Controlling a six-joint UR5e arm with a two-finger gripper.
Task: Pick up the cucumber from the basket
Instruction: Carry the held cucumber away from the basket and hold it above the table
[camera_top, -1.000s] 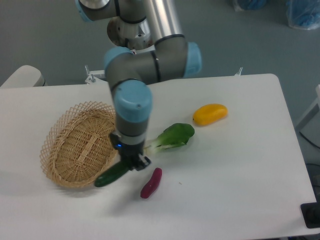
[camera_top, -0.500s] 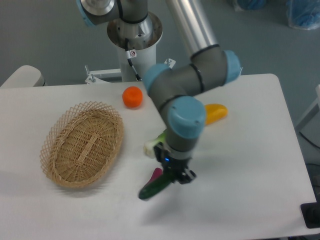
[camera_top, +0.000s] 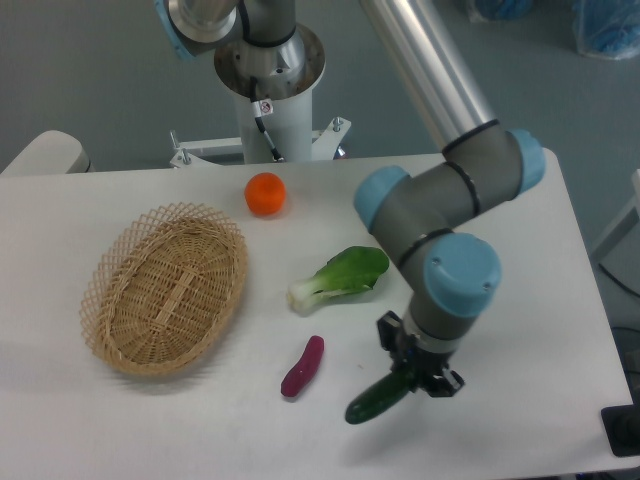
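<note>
The dark green cucumber (camera_top: 378, 399) hangs tilted in my gripper (camera_top: 412, 378), which is shut on its upper end. Both are over the front of the table, right of centre and well away from the basket. The tan wicker basket (camera_top: 164, 286) lies at the left of the table with nothing inside it.
A purple sweet potato (camera_top: 302, 366) lies just left of the cucumber. The leafy bok choy (camera_top: 340, 277) rests mid-table. An orange fruit (camera_top: 265, 194) sits near the arm's base. My arm covers the spot further right. The table's front edge is close below the gripper.
My gripper has carried the cucumber from the basket's front rim rightward across the table, past the sweet potato. The yellow fruit seen earlier is now behind my arm.
</note>
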